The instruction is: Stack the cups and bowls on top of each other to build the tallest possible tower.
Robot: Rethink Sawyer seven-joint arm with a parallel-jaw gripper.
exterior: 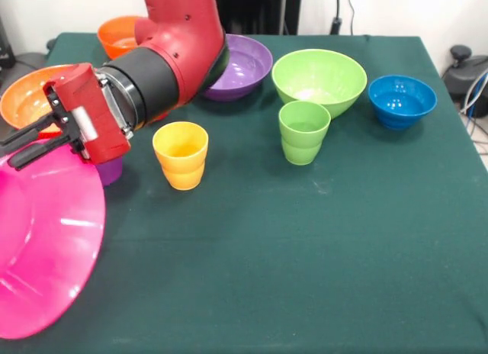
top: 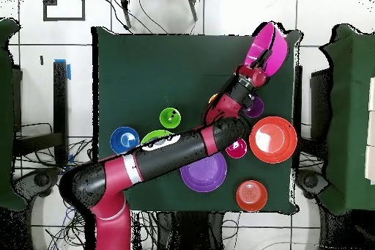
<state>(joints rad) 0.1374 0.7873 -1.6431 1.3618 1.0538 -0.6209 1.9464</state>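
Note:
My gripper (exterior: 17,146) is shut on the rim of the largest pink bowl (exterior: 46,247) and holds it tilted on edge at the table's left side; in the overhead view the gripper (top: 258,62) and the pink bowl (top: 268,45) are at the upper right. The yellow cup (exterior: 181,154) and green cup (exterior: 303,131) stand upright mid-table. The purple cup (exterior: 111,171) peeks out under my wrist. The red cup (top: 236,148) shows only from overhead. The large orange bowl (exterior: 23,94), small orange bowl (exterior: 117,35), purple bowl (exterior: 245,64), lime green bowl (exterior: 319,79) and small blue bowl (exterior: 402,101) sit separately.
My arm (exterior: 175,49) stretches low over the table's far left and hides part of the purple bowl and the red cup in the front view. The green tablecloth (exterior: 305,255) covers the table. Cables lie beyond the right edge (exterior: 473,94).

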